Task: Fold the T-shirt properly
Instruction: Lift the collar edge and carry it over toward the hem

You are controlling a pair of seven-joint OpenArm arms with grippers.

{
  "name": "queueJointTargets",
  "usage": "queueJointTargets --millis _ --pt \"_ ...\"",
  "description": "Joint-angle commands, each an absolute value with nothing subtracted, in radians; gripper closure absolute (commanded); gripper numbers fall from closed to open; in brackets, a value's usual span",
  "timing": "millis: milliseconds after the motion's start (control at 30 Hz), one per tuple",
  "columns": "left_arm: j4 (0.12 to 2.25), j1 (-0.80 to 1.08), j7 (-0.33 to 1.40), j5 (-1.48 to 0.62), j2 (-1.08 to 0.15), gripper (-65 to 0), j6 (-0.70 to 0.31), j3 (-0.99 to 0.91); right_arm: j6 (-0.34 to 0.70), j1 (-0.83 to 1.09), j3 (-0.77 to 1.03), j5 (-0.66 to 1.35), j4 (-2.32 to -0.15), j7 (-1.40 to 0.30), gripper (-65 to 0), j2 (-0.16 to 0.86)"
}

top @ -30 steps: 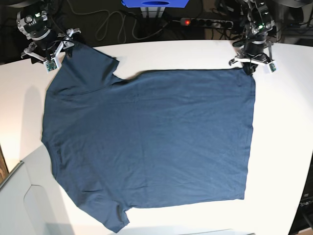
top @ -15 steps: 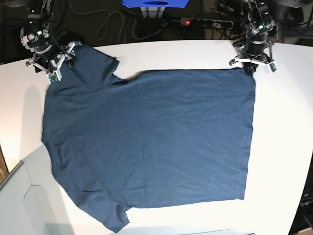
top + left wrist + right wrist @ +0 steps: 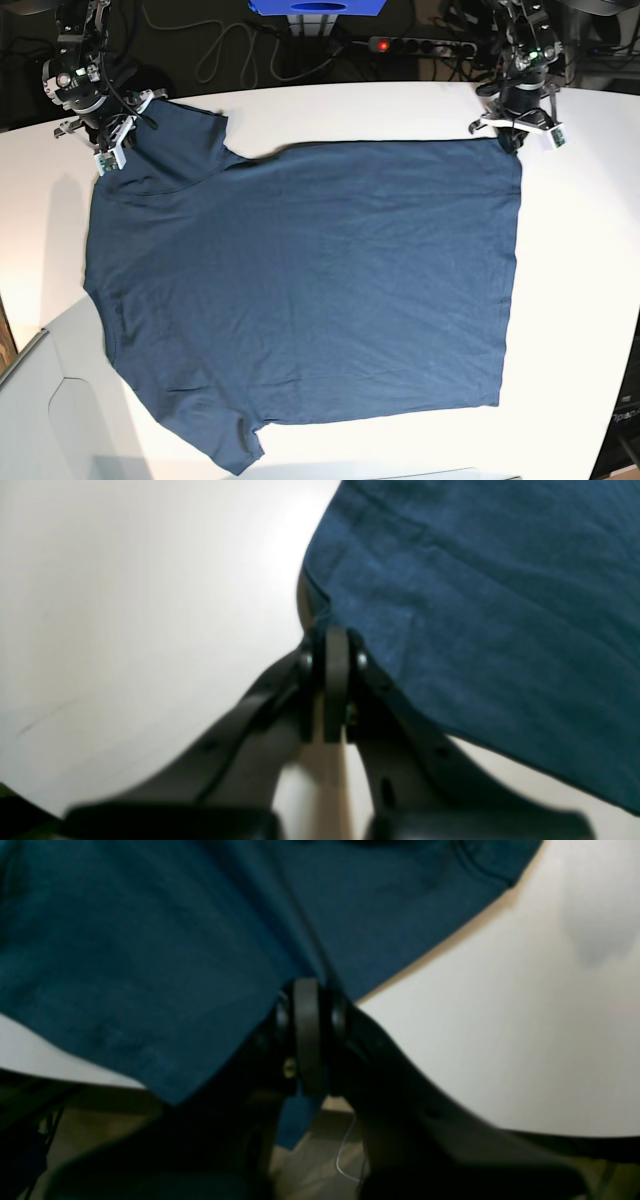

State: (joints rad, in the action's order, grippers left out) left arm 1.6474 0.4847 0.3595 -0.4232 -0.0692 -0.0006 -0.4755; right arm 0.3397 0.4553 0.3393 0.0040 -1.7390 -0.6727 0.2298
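- Since the earlier frame, right gripper (image 3: pixel 118 140) has dropped onto the far sleeve and clamped it; the sleeve has bunched slightly.
- Left gripper (image 3: pixel 512 138) stays clenched on the far hem corner.
- Plain navy-blue cotton T-shirt (image 3: pixel 310 290) lies spread flat across the white table (image 3: pixel 580 300) (no fold made yet).
- Both far-edge grips look set; every fold remains.

Both arms reach down at the far corners; left gripper (image 3: pixel 512 135) and right gripper (image 3: pixel 118 140) fingers (image 3: pixel 306 1005) pinched together on cloth
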Motion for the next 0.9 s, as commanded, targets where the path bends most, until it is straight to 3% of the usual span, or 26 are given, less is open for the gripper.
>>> queueJointTargets --millis 0,533,867 --pt "1.667 0.487 0.338 -0.427 -0.077 0.0 -0.001 -0.483 0.357 0.463 0.344 -0.002 -1.755 -0.674 -0.2 0.246" --pt "1.817 0.559 0.338 -0.427 -0.076 0.0 0.002 -0.483 0.357 0.504 0.354 0.005 -2.064 -0.674 -0.2 0.269" --pt "1.893 0.493 0.343 -0.426 -0.081 0.0 0.005 -0.483 0.357 0.366 0.349 0.004 -2.068 -0.676 -0.2 0.269"
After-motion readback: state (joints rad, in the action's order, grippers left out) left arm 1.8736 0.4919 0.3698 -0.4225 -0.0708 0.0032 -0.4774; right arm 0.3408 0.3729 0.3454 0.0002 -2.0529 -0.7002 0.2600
